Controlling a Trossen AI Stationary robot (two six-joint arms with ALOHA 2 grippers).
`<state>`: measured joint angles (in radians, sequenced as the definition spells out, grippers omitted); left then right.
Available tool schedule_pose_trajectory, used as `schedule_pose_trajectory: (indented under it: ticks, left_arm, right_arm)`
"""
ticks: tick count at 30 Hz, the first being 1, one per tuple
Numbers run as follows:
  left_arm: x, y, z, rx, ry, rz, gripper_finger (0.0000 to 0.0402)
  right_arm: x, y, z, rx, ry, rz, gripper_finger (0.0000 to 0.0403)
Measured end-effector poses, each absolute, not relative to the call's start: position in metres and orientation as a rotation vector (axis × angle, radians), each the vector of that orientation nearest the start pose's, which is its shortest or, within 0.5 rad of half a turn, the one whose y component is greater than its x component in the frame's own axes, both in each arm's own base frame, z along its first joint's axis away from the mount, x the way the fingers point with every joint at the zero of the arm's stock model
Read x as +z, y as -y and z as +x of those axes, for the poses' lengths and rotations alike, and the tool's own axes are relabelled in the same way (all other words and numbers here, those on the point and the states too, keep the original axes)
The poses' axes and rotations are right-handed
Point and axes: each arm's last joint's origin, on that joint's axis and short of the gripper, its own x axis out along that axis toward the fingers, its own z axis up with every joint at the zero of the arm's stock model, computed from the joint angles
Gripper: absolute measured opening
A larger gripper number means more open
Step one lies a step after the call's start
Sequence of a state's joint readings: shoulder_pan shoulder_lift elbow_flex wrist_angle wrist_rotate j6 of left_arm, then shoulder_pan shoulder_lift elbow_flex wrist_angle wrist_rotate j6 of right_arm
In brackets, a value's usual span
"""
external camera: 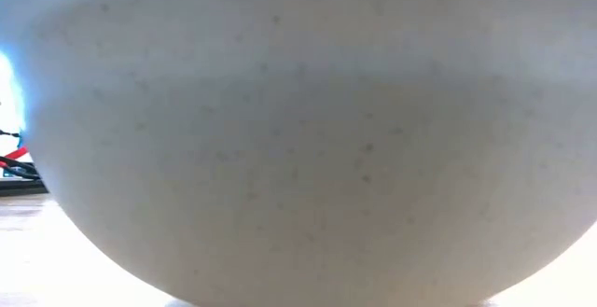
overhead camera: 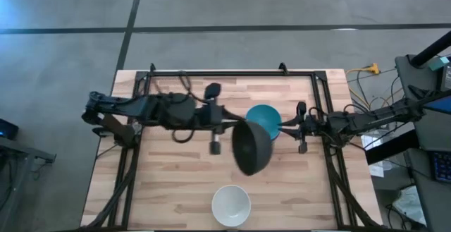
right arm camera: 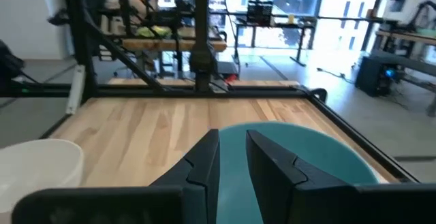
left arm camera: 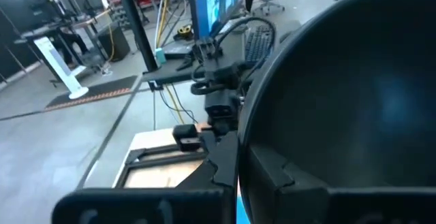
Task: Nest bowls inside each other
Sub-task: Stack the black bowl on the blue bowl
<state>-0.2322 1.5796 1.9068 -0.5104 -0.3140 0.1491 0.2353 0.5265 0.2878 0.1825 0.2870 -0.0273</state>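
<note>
Bowls | left jaws (overhead camera: 227,127) pinch black bowl (overhead camera: 251,147) rim, tipped, just beside teal bowl (overhead camera: 266,119) | right jaws (overhead camera: 294,127) pinch teal rim | white bowl (overhead camera: 231,205) near desk (overhead camera: 169,175) edge

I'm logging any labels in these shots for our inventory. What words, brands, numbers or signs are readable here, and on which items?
None can be read.
Black bowl, teal bowl, white bowl: plain surfaces, no print visible.
Blue screen in the room behind, in the left wrist view: something is displayed, but it is too blurred to read.
</note>
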Motion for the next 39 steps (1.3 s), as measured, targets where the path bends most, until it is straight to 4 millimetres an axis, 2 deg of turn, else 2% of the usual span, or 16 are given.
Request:
schedule_pose_trajectory:
  ticks: [6, 14, 18, 22, 28, 32, 39]
  left_arm:
    - [0.473, 0.047, 0.352, 0.041, -0.167, 0.229, 0.0]
    - [0.466, 0.001, 0.371, 0.038, -0.17, 0.209, 0.0]
    - [0.46, -0.033, 0.383, -0.01, -0.174, 0.078, 0.0]
    - [0.444, -0.073, 0.401, -0.095, -0.215, -0.114, 0.0]
    - [0.415, -0.118, 0.419, -0.047, -0.421, -0.292, 0.0]
    - [0.386, -0.132, 0.43, -0.016, -0.612, -0.342, 0.0]
    - [0.372, -0.135, 0.439, -0.022, -0.698, -0.344, 0.0]
  right_arm:
    - [0.234, -0.023, 0.129, -0.039, -0.044, -0.041, 0.0068]
    - [0.234, -0.021, 0.118, -0.039, -0.043, -0.048, 0.0068]
    - [0.235, -0.02, 0.114, -0.04, -0.041, -0.055, 0.0068]
    - [0.235, -0.019, 0.111, -0.039, -0.042, -0.07, 0.0068]
    - [0.235, -0.019, 0.111, -0.039, -0.039, -0.088, 0.0068]
    - [0.234, -0.019, 0.111, -0.038, -0.054, -0.096, 0.0068]
    - [0.233, -0.019, 0.11, -0.04, -0.06, -0.107, 0.0068]
